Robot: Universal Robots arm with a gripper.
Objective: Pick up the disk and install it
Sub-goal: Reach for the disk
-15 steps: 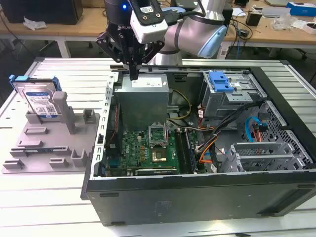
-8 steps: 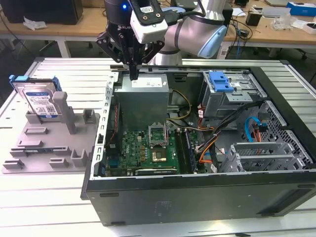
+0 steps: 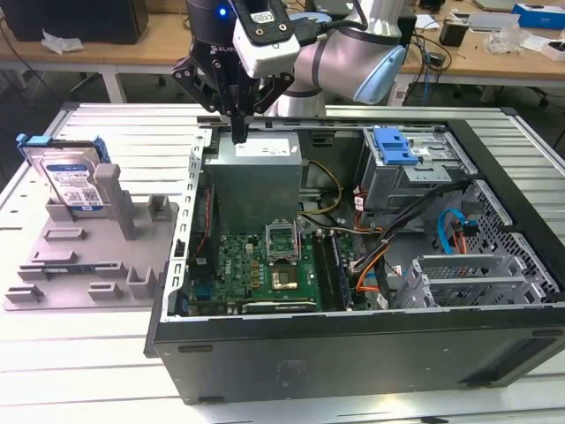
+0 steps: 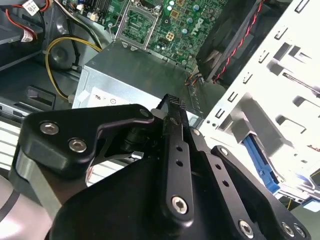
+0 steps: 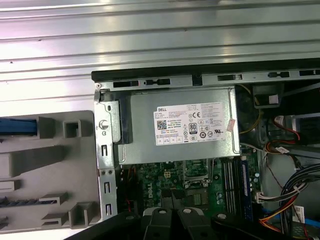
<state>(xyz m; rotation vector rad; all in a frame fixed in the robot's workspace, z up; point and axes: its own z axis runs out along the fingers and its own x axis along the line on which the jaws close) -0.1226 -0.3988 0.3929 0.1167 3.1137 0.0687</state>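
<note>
- Exterior view: the claw (image 3: 238, 132) hangs over the grey power supply (image 3: 256, 172) at the back of the open computer case (image 3: 353, 344). Its fingers are pressed together and pinch nothing.
- The disk (image 3: 69, 175) is well apart from the claw, towards the exterior view's left. It stands on edge in the grey fixture (image 3: 97, 256) on the counter (image 3: 88, 380), outside the case, and leans against an upright post.
- In the first wrist view the fixture lies beside the case wall, and a strip of blue at its far end looks like the disk's carrier frame.
- Handling, as a judgement: the disk is a stiff metal block, fairly heavy for its size, so it should not flex or sag in a grip.
- Its flat silver faces look smooth and may slip. The blue plastic frame along the edges probably offers more bite.
- It is likely sensitive to knocks, so a firm pinch across the two broad faces near the raised top edge seems the safest hold.
</note>
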